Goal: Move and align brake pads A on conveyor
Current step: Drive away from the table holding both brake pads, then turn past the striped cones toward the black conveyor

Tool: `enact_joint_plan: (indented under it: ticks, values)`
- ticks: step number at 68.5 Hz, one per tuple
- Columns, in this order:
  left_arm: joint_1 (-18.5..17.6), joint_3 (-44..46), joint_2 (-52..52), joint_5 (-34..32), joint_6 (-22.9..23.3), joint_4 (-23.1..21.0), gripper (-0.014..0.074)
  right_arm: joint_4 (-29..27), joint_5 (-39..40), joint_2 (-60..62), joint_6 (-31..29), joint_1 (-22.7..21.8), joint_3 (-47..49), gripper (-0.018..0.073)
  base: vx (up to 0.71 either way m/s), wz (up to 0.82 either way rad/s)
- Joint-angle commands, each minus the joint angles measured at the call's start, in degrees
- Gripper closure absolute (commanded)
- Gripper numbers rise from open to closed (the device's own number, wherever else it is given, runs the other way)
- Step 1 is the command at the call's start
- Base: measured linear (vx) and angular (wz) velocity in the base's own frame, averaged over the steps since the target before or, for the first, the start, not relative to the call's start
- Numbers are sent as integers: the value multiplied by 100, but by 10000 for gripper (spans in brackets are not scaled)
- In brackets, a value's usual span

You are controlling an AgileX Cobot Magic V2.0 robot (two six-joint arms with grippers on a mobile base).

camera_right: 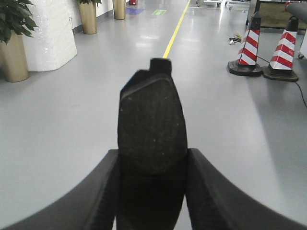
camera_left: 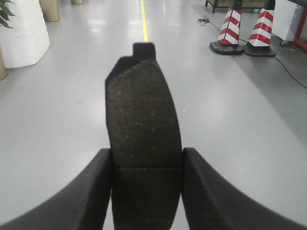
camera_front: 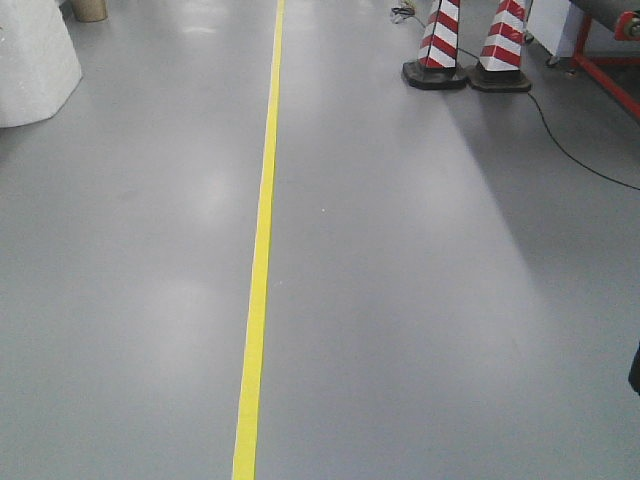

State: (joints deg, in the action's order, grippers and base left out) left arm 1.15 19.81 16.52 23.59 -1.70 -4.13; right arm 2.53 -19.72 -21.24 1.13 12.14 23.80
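Note:
My left gripper (camera_left: 147,160) is shut on a brake pad (camera_left: 142,115), a dark grey gritty oblong with a thin centre groove, held out level above the grey floor. My right gripper (camera_right: 152,158) is shut on a second brake pad (camera_right: 152,124) of the same kind, also held out above the floor. Each pad sticks forward between the two black fingers. Neither gripper shows in the front view. The end of the conveyor belt shows at the far right, and the other brake pads are out of view.
A yellow floor line (camera_front: 261,240) runs ahead. Two red-and-white cones (camera_front: 436,45) stand at the far right with a black cable (camera_front: 570,150) and a red frame (camera_front: 610,75). A white column (camera_right: 48,33) and potted plants (camera_right: 14,38) stand at the left.

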Motion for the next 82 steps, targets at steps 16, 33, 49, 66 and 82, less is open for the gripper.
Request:
enact_joint_plan:
  ticks: [16, 33, 49, 66, 82]
  values:
    - [-12, 158, 34, -583, 17, -52, 603, 43, 568, -36, -48, -12, 183, 566, 62, 0]
    - [-12, 158, 34, -583, 17, -52, 603, 43, 568, -36, -48, -12, 183, 566, 64, 2]
    - [-12, 158, 34, -583, 17, -52, 603, 43, 568, -36, -48, -12, 183, 566, 66, -2]
    - [-12, 158, 34, -583, 17, -52, 603, 43, 568, -36, -48, -12, 183, 566, 66, -2]
    - [-12, 158, 34, -583, 17, -52, 603, 43, 568, -36, -48, -12, 183, 566, 68, 3]
